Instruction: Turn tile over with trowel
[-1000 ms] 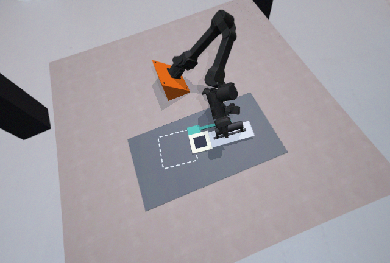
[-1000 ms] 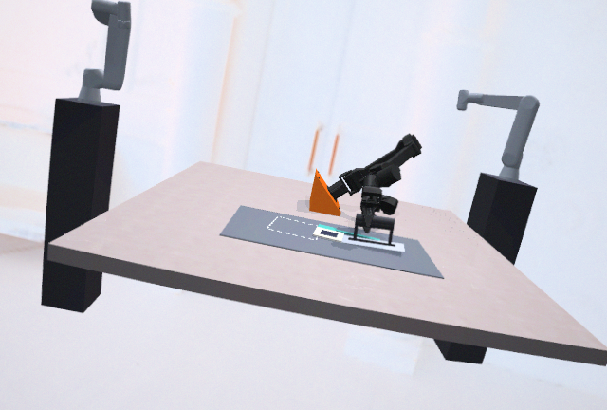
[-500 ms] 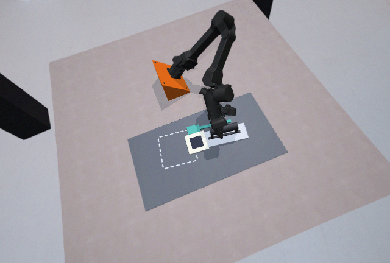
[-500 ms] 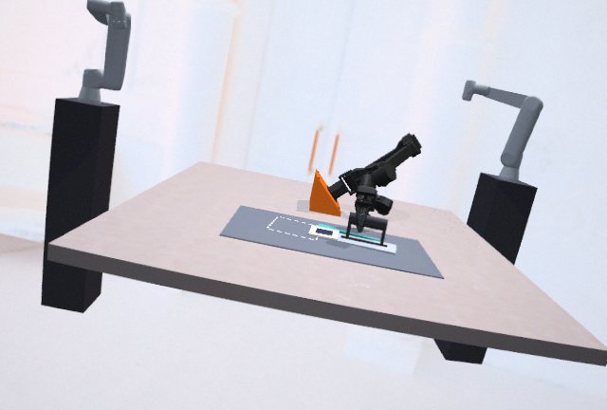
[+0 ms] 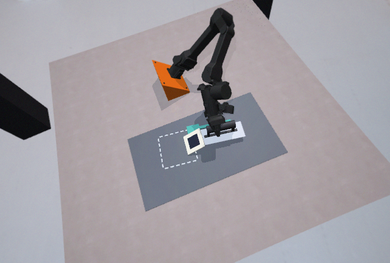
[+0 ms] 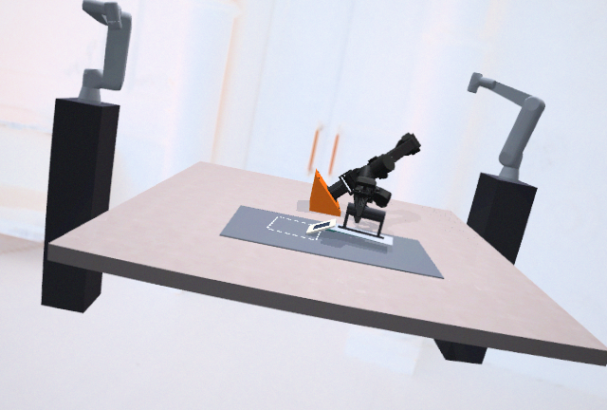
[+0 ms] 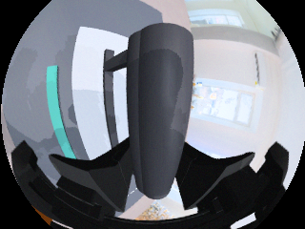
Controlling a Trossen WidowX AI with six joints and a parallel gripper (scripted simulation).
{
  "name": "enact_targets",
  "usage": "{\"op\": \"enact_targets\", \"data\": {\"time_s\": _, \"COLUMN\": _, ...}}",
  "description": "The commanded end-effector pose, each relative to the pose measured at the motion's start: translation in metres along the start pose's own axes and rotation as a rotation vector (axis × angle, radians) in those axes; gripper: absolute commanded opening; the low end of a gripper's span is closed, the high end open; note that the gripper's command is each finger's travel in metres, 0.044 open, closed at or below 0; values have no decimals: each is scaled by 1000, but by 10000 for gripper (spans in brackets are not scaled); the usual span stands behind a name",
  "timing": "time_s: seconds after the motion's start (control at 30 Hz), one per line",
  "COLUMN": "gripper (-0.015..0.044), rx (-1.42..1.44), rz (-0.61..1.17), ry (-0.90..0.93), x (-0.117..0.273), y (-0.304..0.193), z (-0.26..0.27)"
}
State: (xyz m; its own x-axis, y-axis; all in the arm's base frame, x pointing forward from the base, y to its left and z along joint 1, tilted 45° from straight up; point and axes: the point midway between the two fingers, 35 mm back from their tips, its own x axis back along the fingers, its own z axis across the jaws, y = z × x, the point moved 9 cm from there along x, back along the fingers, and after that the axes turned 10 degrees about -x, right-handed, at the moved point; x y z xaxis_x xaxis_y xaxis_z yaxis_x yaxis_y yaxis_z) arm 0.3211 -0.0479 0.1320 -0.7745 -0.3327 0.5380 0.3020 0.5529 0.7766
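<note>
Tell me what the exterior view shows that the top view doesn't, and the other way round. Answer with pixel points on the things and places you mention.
Only the exterior view shows two grey arms (image 6: 118,52) (image 6: 523,125) on pillars and the tabletop's front edge (image 6: 294,296).

Only the top view shows the turquoise square (image 5: 192,128) beside the tile.

Both show the gripper (image 5: 217,133) (image 6: 358,217) holding the trowel (image 5: 239,128) (image 6: 386,239) by its handle, the tilted tile (image 5: 194,140) (image 6: 321,226) marked side up, the mat (image 5: 189,184) (image 6: 416,258) and the orange base (image 5: 176,91) (image 6: 321,199).

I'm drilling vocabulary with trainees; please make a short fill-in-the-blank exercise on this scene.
1. The gripper is shut on the trowel's dark ____.
2. The tile shows a dark ____ on its pale face.
3. The outline on the mat is drawn in ____ lines.

Missing words: handle; square; dashed.
</note>
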Motion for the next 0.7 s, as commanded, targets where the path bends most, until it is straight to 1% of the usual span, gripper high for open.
{"op": "enact_targets", "data": {"time_s": 0.0, "gripper": 0, "rx": 11, "rz": -6, "ry": -29, "x": 8, "y": -3, "z": -13}}
{"op": "enact_targets", "data": {"time_s": 0.67, "gripper": 0, "rx": 13, "rz": -4, "ry": -29, "x": 14, "y": -49, "z": -30}}
